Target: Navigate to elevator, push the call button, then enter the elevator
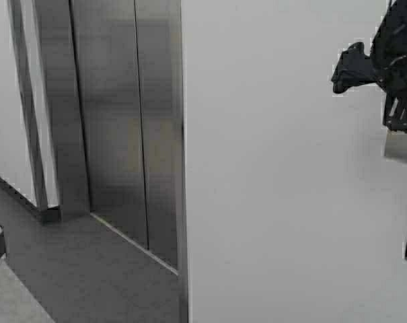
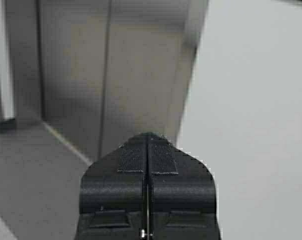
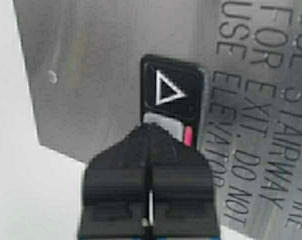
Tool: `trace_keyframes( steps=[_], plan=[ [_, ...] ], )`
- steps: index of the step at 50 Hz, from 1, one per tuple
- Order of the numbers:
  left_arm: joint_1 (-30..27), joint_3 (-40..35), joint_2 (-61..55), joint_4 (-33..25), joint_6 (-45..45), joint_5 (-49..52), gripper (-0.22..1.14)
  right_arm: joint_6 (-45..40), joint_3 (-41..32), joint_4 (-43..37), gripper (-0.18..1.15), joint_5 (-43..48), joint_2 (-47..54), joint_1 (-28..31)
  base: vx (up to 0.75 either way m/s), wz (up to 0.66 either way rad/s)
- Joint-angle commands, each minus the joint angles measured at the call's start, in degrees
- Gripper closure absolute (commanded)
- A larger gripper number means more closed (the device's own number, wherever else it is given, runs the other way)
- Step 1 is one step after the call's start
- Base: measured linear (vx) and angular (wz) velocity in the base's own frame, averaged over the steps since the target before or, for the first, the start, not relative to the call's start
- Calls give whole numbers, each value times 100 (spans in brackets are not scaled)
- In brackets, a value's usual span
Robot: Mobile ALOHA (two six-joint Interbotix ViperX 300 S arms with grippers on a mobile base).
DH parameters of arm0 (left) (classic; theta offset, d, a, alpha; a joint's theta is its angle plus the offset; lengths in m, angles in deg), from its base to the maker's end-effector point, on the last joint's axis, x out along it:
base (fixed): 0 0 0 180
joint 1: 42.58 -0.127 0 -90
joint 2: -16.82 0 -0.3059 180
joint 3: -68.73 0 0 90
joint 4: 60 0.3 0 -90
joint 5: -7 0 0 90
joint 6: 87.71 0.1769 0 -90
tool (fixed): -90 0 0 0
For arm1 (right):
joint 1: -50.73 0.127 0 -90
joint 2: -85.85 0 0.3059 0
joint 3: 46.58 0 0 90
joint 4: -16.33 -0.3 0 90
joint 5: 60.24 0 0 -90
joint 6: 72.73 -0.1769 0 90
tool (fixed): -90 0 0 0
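High view: the elevator [image 1: 126, 128] stands at left, its brushed steel double doors closed, dark centre seam running down, set back in a steel frame beside a plain white wall [image 1: 277, 175]. Grey floor [image 1: 75, 262] in front of the threshold. The right gripper [image 1: 399, 81] is raised at the far right against the wall, over a grey steel plate whose lower corner shows just beneath it. The left arm is not seen here.

Left wrist view: the left gripper [image 2: 148, 145] has its fingers clenched together, nothing between them, held in the air and pointing toward the right edge of the elevator doors [image 2: 116, 75], well apart from them.

Right wrist view: the right gripper [image 3: 150, 132] has its fingers pressed shut, empty, tips at the call button [image 3: 171, 100], a silver-grey key beside a dark panel with a white triangle on an engraved steel wall plate [image 3: 91, 75]. A small red light [image 3: 188, 136] shows just beside the fingertips.
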Motion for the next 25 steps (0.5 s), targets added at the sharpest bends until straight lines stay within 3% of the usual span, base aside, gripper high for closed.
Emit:
trace_keyframes(
  steps=[1, 13, 25],
  plan=[
    [-9, -123, 9, 0, 9, -26, 89, -9, -176, 149, 91, -18, -97, -132, 0, 0],
    [-9, -132, 9, -9, 9, -26, 89, 26, -35, 132, 91, -44, -211, 97, 0, 0],
    [-9, -141, 132, -9, 9, -26, 89, 53, 316, -334, 91, -158, -589, 1002, 0, 0]
  ],
)
